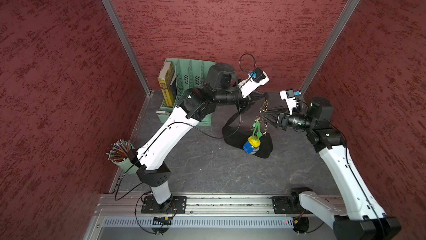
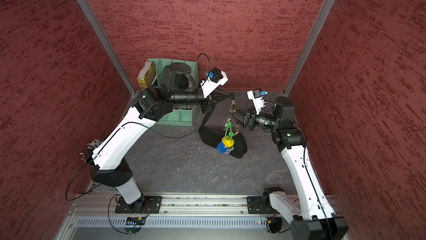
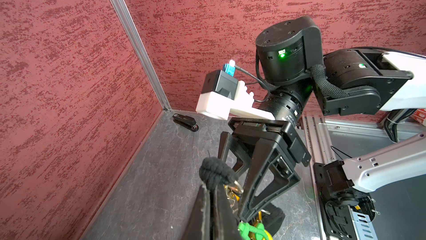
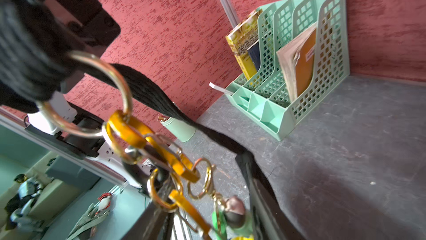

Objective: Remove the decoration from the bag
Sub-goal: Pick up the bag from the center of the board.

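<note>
The black bag (image 1: 237, 135) (image 2: 208, 135) hangs above the dark table, and its strap (image 3: 215, 169) is lifted. My left gripper (image 1: 265, 99) (image 3: 211, 187) is shut on that strap, just below its knot. From the gold ring (image 4: 119, 82) on the strap hangs the decoration: amber links (image 4: 136, 132), a green loop (image 1: 256, 131) and a blue-and-yellow figure (image 1: 251, 145) (image 2: 224, 145) that rests against the bag. My right gripper (image 1: 262, 114) (image 4: 204, 169) reaches in from the right. Its jaws stand apart on either side of the amber links.
At the back left, a mint file organiser (image 1: 184, 75) holds books (image 1: 166, 84). A mint cup of pencils (image 1: 122, 158) stands by the left wall. In the far right corner lies a black stapler (image 3: 185, 122). The metal rail (image 1: 219, 202) runs along the front.
</note>
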